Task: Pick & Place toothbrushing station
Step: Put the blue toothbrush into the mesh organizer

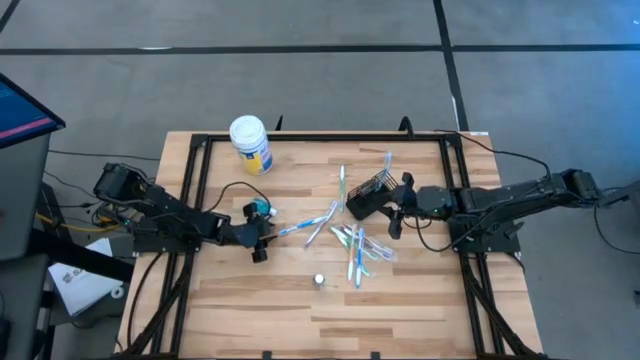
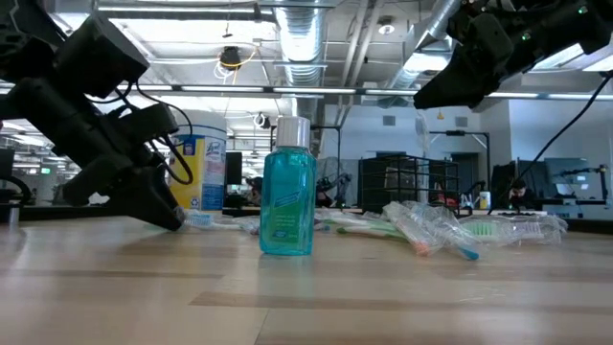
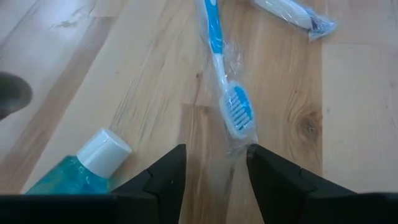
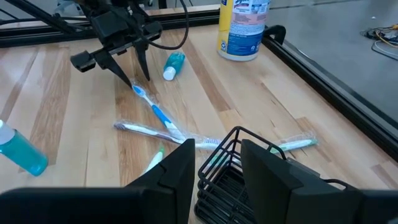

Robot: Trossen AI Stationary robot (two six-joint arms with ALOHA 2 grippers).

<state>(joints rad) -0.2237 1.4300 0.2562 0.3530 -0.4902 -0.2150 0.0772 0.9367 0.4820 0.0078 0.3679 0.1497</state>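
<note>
My left gripper (image 3: 216, 152) is open and low over the table. Its fingertips stand on either side of the clear wrapper's end of a blue toothbrush (image 3: 238, 112), which lies flat on the wood (image 1: 300, 226). A small teal bottle (image 3: 74, 171) lies on its side just beside that gripper. My right gripper (image 4: 214, 155) is part open above the black wire holder (image 1: 368, 195), right of centre. Several wrapped toothbrushes (image 1: 352, 245) lie scattered near the holder. A second teal bottle (image 2: 287, 201) stands upright near the front. My right gripper holds nothing. The fingers come from the table's right, slanting down. The holder stands upright on the table.
A white-lidded yellow-and-blue jar (image 1: 250, 145) stands at the far left of the wooden top. Black frame rails (image 1: 195, 190) run along the table's left, right and far edges. Bare wood lies along the near edge.
</note>
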